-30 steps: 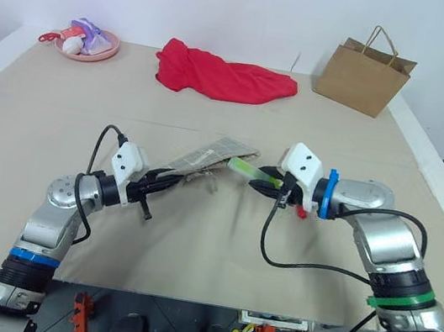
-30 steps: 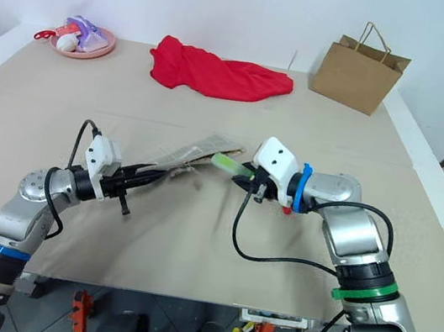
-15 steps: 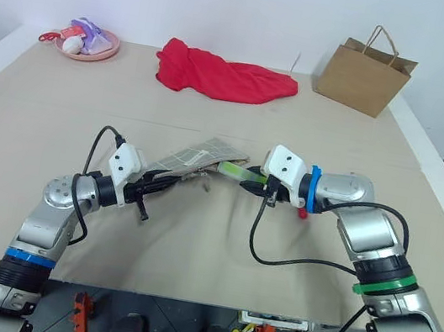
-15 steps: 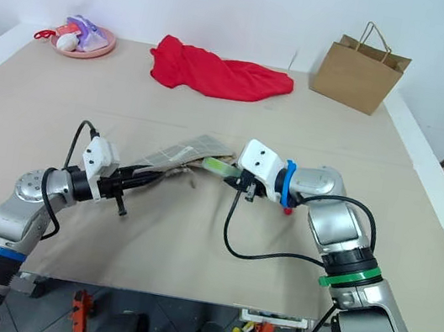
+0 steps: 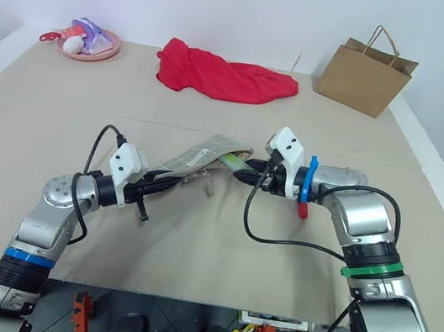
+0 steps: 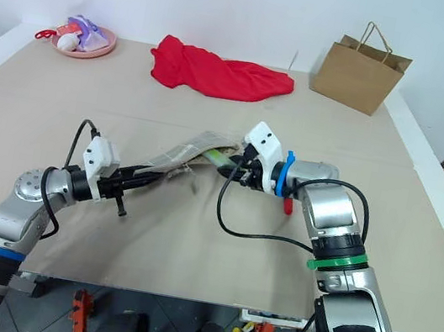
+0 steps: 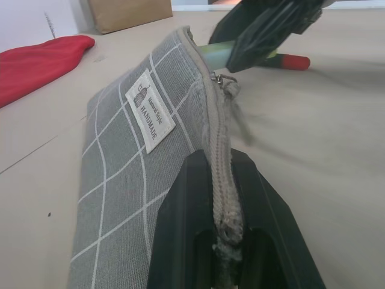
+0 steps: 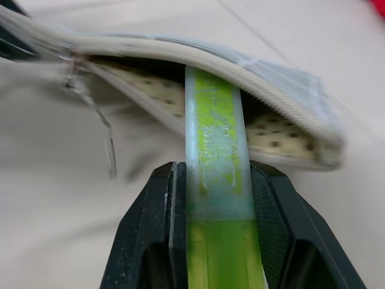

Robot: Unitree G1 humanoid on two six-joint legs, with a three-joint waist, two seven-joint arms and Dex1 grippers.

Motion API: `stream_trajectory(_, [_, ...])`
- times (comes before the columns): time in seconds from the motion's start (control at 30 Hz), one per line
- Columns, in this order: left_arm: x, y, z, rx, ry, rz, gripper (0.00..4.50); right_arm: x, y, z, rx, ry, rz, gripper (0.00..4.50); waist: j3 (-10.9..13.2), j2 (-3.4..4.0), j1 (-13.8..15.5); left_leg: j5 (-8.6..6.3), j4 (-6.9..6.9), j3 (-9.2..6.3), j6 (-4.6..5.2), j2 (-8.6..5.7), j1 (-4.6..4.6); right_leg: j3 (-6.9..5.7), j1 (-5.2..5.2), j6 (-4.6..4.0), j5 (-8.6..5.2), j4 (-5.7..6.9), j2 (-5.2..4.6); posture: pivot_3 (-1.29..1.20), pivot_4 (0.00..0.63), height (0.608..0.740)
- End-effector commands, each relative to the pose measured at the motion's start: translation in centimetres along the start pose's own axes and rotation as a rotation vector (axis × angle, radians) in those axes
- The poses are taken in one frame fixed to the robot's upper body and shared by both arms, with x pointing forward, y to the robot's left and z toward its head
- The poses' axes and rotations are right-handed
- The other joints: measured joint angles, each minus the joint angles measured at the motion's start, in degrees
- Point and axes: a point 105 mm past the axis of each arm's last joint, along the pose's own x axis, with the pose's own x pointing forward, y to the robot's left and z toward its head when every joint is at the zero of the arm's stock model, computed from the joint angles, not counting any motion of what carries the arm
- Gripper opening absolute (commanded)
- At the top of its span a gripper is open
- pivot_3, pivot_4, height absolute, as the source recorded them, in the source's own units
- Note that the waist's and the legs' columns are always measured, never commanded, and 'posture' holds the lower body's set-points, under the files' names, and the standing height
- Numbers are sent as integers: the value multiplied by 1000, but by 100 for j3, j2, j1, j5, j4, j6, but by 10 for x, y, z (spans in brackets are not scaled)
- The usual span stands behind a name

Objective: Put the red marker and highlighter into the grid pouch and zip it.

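Up close, right hand [image 8: 213,241] clamping highlighter [image 8: 213,150] in pouch [image 7: 138,150] mouth, left hand [image 7: 222,235] pinching zipper edge.

Light's pretty even and bright from overhead, so the table [image 5: 193,238] just gets soft, faint shadows under my arms and cables. No real glare in my head views, everything's sharp there. My right wrist view goes soft up close: the highlighter [image 8: 215,180] looks hazy and the pouch's cord pull [image 8: 90,114] is smeared.
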Motion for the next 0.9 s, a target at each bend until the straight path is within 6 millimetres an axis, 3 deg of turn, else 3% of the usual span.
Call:
stream_trajectory(0.03, [3,-1,19,52,-46,-20,0,4,-7,10,-200,34,-73,1086,0,0,-4,0,0,3,0,0,0,0,-1,-1,1,0,0,0,150,740])
stream_trajectory(0.27, [5,0,22,46,-48,-33,0,21,25,15,-583,56,4,1086,0,0,-2,0,0,4,0,-1,-10,2,-13,-1,0,3,2,0,150,740])
stream_trajectory(0.47, [5,1,23,39,-47,-41,0,27,33,33,-792,-64,-48,1086,0,0,-2,2,1,3,-3,-1,-14,2,-17,-1,0,5,1,0,150,740])
stream_trajectory(0.6, [2,2,23,36,-43,-44,0,19,35,32,-771,-123,-44,1086,0,-1,2,2,2,0,-4,0,-15,1,-16,-1,0,6,1,0,150,740])
stream_trajectory(0.73, [1,3,22,35,-39,-49,0,5,19,46,-681,-256,-158,1086,0,0,4,2,4,0,-4,1,-18,3,-17,0,0,6,-2,0,150,740])
stream_trajectory(0.9, [2,3,22,32,-42,-68,0,9,48,17,-800,-264,-37,1086,-1,-2,3,2,6,-6,-4,0,-15,-1,-11,1,-1,7,0,0,150,740])
